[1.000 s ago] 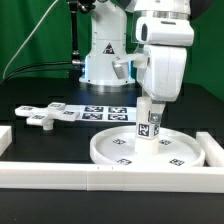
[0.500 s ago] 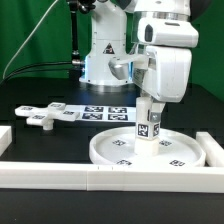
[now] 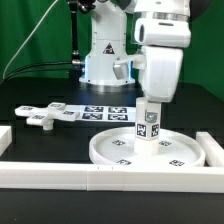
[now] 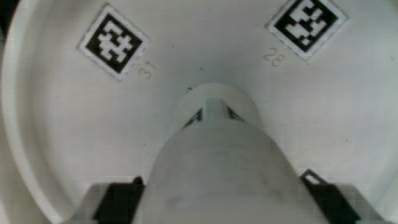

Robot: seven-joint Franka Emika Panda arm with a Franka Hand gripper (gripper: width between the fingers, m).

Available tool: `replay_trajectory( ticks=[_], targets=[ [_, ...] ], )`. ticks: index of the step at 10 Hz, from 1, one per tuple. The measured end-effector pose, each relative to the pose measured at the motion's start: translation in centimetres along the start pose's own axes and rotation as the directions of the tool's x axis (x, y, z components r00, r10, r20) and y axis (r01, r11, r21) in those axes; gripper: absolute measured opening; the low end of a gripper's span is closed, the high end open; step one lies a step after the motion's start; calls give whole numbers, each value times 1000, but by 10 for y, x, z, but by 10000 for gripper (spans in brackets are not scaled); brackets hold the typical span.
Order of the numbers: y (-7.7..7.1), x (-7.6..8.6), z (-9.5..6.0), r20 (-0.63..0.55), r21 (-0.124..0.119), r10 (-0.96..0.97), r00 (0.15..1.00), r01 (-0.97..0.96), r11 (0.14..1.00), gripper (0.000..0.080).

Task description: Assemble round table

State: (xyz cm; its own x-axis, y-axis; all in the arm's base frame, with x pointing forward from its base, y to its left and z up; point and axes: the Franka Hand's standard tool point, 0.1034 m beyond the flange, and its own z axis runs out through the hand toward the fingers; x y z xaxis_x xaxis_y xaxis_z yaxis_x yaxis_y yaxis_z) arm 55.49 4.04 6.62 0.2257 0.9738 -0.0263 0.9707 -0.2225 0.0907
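Round disc (image 3: 104,151), flat on the surface, near side, exterior view's right; cylinder leg (image 3: 148,126), long axis upright, base at the disc's middle, contact not discernible; fingers (image 4: 118,203), directly above, clamping the leg's upper end.

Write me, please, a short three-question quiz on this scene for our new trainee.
1. True or false: the white cross-shaped plastic foot piece lies on the large white rimmed round plastic disc.
2. The short thick white plastic cylinder leg is: A) upright on the disc; B) flat on the black table; C) on the marker board.
3. What is the tool shut on?

Key: 1 false, it lies on the table, apart from the disc, at the exterior view's left; 2 A; 3 the cylinder leg.
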Motion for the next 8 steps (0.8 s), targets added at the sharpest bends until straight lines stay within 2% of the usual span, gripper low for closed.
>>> replay_trajectory(
  ticks=[1, 2, 7, 8],
  targets=[
    [-4, 0, 0, 4, 10, 158, 987, -158, 987, 407],
    [-8, 1, 0, 17, 35, 334, 942, -334, 942, 407],
    [-8, 1, 0, 17, 37, 590, 807, -590, 807, 409],
    [-8, 1, 0, 18, 38, 657, 753, -657, 753, 409]
  ],
)
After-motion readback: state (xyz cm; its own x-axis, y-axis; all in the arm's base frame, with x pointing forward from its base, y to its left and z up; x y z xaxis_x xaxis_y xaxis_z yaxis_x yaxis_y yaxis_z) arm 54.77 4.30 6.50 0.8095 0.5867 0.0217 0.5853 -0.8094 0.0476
